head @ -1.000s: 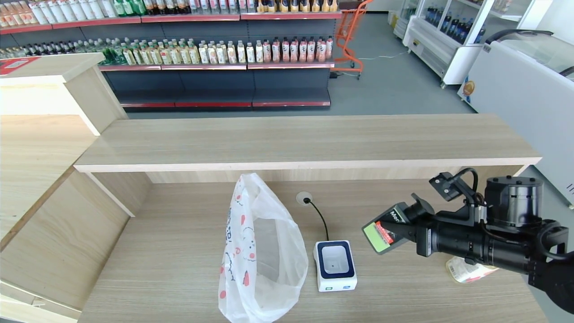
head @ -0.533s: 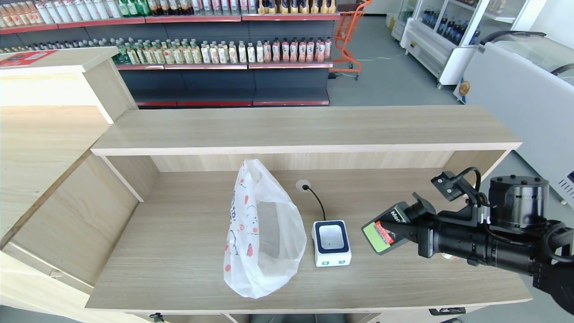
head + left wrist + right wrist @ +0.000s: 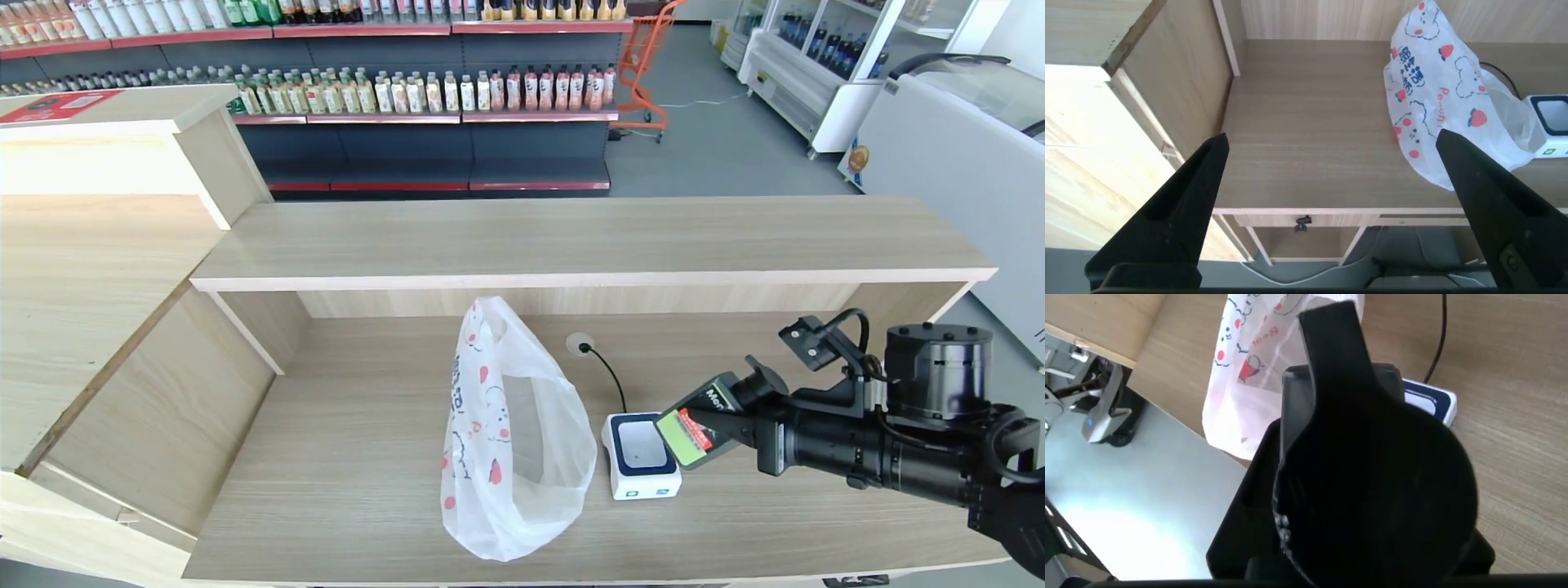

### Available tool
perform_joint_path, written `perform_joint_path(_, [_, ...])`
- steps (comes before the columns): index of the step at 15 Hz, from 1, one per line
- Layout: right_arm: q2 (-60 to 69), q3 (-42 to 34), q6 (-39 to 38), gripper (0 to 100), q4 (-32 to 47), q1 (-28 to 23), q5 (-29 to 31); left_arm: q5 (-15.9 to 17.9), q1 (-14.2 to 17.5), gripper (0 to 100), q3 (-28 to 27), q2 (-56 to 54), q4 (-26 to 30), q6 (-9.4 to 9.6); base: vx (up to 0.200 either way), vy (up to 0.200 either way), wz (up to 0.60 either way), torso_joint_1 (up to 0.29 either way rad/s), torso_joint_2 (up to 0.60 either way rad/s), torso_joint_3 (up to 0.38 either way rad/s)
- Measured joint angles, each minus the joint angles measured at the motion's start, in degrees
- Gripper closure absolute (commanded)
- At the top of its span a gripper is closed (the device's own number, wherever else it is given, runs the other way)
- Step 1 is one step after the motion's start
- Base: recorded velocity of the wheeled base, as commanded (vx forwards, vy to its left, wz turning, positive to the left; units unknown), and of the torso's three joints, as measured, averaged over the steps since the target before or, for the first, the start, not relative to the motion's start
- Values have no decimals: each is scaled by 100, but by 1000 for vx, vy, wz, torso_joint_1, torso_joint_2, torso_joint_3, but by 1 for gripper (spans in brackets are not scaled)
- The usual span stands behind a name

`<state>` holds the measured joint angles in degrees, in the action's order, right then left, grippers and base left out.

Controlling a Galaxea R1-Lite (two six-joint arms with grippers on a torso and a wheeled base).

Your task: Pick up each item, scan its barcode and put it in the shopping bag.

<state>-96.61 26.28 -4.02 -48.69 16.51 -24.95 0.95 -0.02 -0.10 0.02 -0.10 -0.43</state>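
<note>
Shop shelving lined with bottles stands behind the wooden desk.

On the desk are a thin white shopping bag, standing upright, and just beside it a corded scanner.

The right claw is clamped on a small dark pack with a green and red label. It holds the pack at the scanner's right edge, above the desk. The left claw is spread wide and empty, hanging over the desk's near edge, well apart from the bag.

Risks, as judged:
- The label faces up and away from the scanner window, so the scan may fail unless the pack is turned.
- The bag is limp and its mouth is loosely open. A release there could catch the rim or topple the bag.

Not determinable:
- Where the barcode is on the pack.
- How high the pack is above the scanner.
- The finger contact on the pack, which the claw's dark bulk hides in the right wrist view.
</note>
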Motion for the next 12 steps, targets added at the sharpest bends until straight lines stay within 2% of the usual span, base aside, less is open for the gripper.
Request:
perform_joint_path(3, [-284,133,208,100,-9,171,66,0,2,0,0,0,0,0,0,0,0,0,0,0])
perform_joint_path(7, [-1139,703,1185,100,-11,534,372,0,-2,0,0,0,2,0,0,0,0,0,0,0])
perform_joint_path(12, [-2415,2013,2178,100,20,997,413,2,-2,0,0,0,2,0,0,0,0,0,0,0])
